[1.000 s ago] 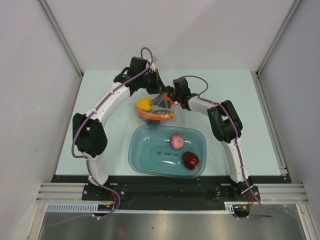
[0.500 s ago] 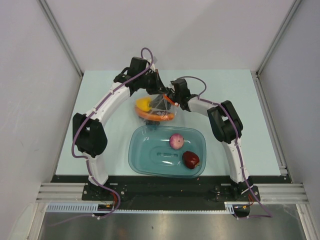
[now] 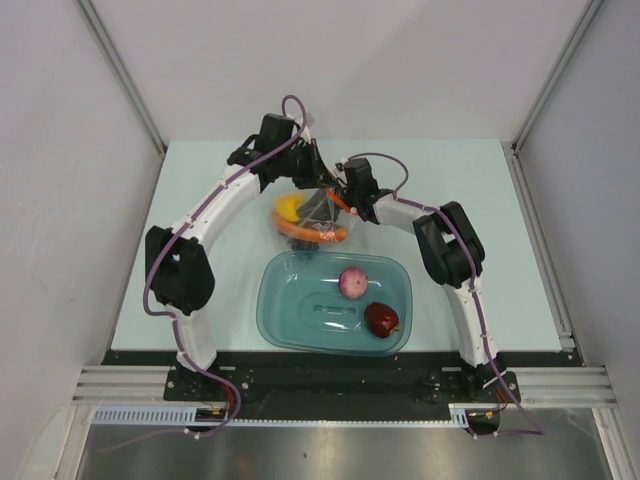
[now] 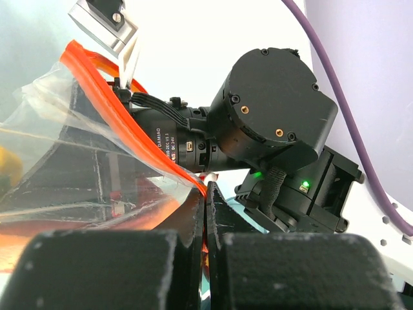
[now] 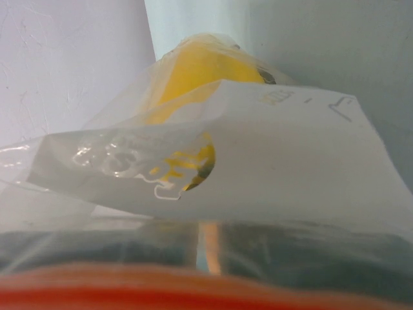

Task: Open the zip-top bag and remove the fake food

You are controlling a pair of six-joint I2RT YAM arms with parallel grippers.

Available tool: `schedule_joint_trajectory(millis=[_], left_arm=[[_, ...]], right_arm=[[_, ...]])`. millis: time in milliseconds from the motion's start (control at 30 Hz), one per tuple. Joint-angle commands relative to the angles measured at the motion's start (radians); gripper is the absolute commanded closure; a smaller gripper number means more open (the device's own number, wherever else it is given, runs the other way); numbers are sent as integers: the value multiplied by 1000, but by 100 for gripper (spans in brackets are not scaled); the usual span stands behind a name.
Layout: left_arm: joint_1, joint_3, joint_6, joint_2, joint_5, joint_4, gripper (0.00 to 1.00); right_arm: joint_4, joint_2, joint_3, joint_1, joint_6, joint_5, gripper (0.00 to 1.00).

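Note:
The zip-top bag point(image 3: 312, 215) hangs above the table between my two grippers, with its orange-red zip strip point(image 4: 122, 123) stretched across the left wrist view. Fake food shows inside it: a yellow pepper point(image 3: 288, 208) and a long orange slice point(image 3: 322, 234). My left gripper point(image 3: 307, 186) is shut on the strip point(image 4: 206, 201). My right gripper point(image 3: 338, 202) is at the bag's mouth. In its wrist view its dark fingers point(image 5: 129, 248) show through the film with a slim gap point(image 5: 210, 248), and the pepper point(image 5: 193, 71) lies beyond. A pink onion point(image 3: 353, 282) and a dark red apple point(image 3: 381, 320) lie in the tub.
A teal translucent tub point(image 3: 290, 310) stands on the table just in front of the bag, between the two arm bases. Grey walls close in the table at the left, right and back. The right wrist housing point(image 4: 271, 129) fills the middle of the left wrist view.
My right gripper has edged left, closer to the left gripper, and the bag between them has bunched slightly. The left gripper keeps its hold on the strip.

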Motion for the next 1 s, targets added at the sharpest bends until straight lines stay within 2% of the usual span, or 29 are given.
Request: schedule_joint_trajectory(millis=[0, 133, 333, 633, 967], left_arm=[[-1, 13, 14, -38, 25, 46, 100], [0, 15, 33, -47, -1, 33, 100], [14, 5, 62, -52, -23, 23, 100], [40, 14, 64, -52, -21, 26, 100], [71, 54, 53, -34, -14, 30, 100]], right_arm=[[33, -20, 35, -2, -14, -32, 88], [-33, -72, 33, -21, -58, -27, 100], [-263, -162, 70, -58, -191, 2, 100], [-635, -207, 248, -86, -437, 69, 100], [-872, -299, 338, -153, -630, 169, 100]])
